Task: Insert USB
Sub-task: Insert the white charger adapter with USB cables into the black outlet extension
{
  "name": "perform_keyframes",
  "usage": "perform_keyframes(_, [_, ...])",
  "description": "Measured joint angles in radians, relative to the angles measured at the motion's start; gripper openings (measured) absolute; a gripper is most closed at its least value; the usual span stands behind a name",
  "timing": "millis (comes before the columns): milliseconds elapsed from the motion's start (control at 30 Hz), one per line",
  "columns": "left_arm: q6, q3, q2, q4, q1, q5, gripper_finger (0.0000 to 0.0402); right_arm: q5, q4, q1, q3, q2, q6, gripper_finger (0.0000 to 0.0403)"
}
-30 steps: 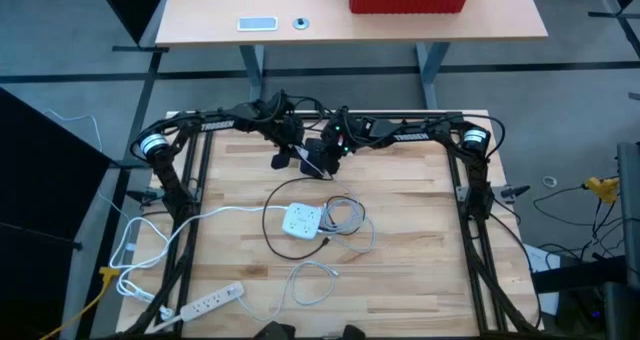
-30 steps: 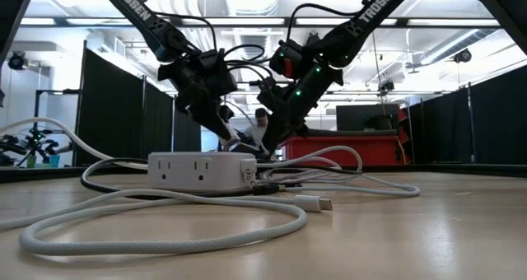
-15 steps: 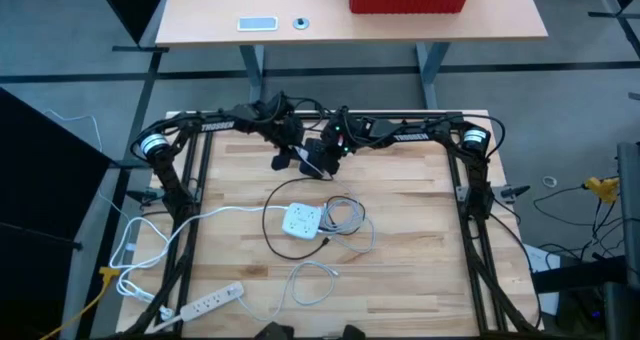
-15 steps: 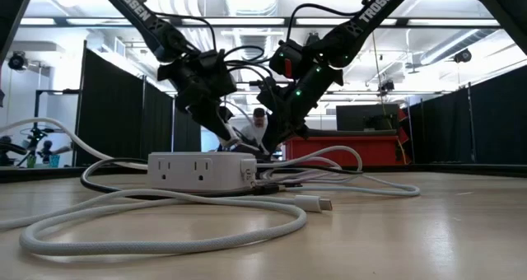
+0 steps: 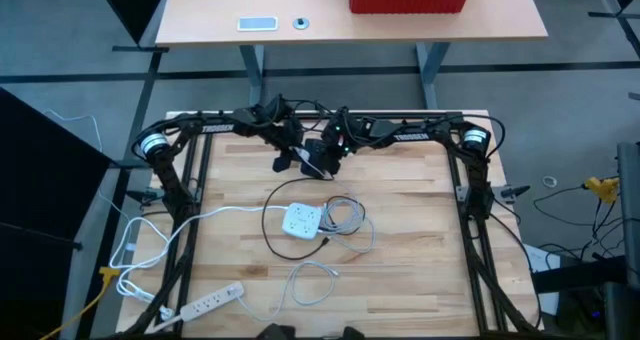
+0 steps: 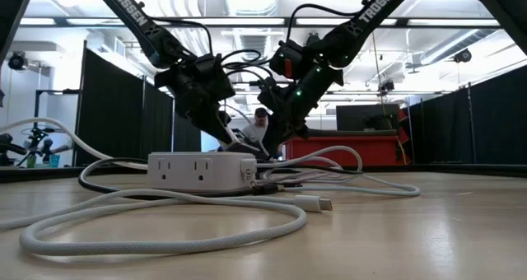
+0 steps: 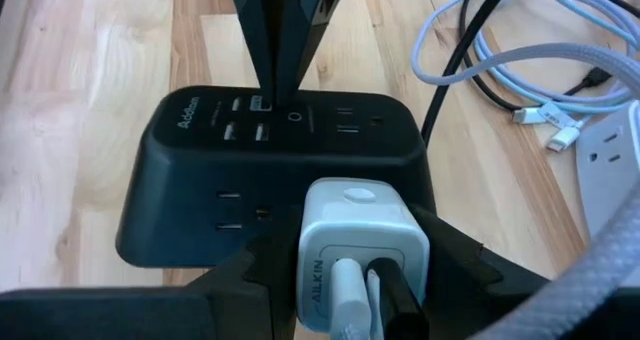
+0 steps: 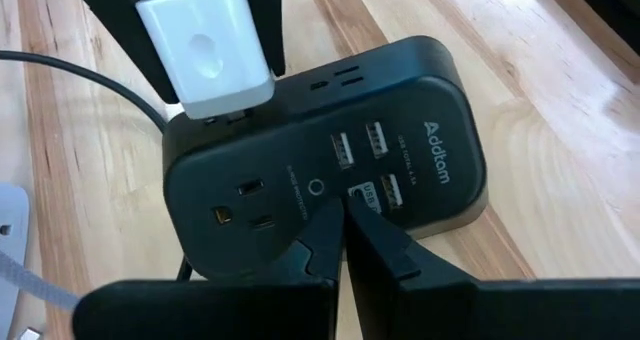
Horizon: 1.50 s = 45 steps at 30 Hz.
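**Both arms at black Addtam power block, far centre of counter**

Left gripper (image 7: pixel 345 280) has its jaws clamped on a white USB wall charger (image 7: pixel 357 242), held just at the side outlets of the black power block (image 7: pixel 275 175). Right gripper (image 8: pixel 345 225) jaws are pinched together, tips touching the block's USB ports (image 8: pixel 366 165). The block lies on the wooden counter (image 5: pixel 400 260). A white power cube (image 5: pixel 301 220) with coiled cables (image 5: pixel 345 216) sits nearer, apart.

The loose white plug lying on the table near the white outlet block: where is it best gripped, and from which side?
Probably the white plug by its housing, from above, with the tool's fingers closing across its sides: it lies flat, and its metal tip should stay bare.
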Motion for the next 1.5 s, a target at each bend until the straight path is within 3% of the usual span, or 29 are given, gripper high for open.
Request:
perform_keyframes(433, [-0.07, -0.002, 0.05, 0.091, 0.0, 0.043, 0.013, 0.006, -0.035, 0.009, 0.001, 0.002, -0.014, 0.0])
perform_keyframes(967, [-0.124, -0.018, 0.053, 0.17, -0.002, 0.019, 0.013, 0.0, -0.124, 0.009, 0.011, 0.0, -0.106, 0.0])
perform_keyframes(1500, [-0.31, -0.159, 0.053, 0.5, -0.026, 0.025, 0.013, -0.005, -0.158, 0.013, 0.006, 0.012, -0.118, 0.0])
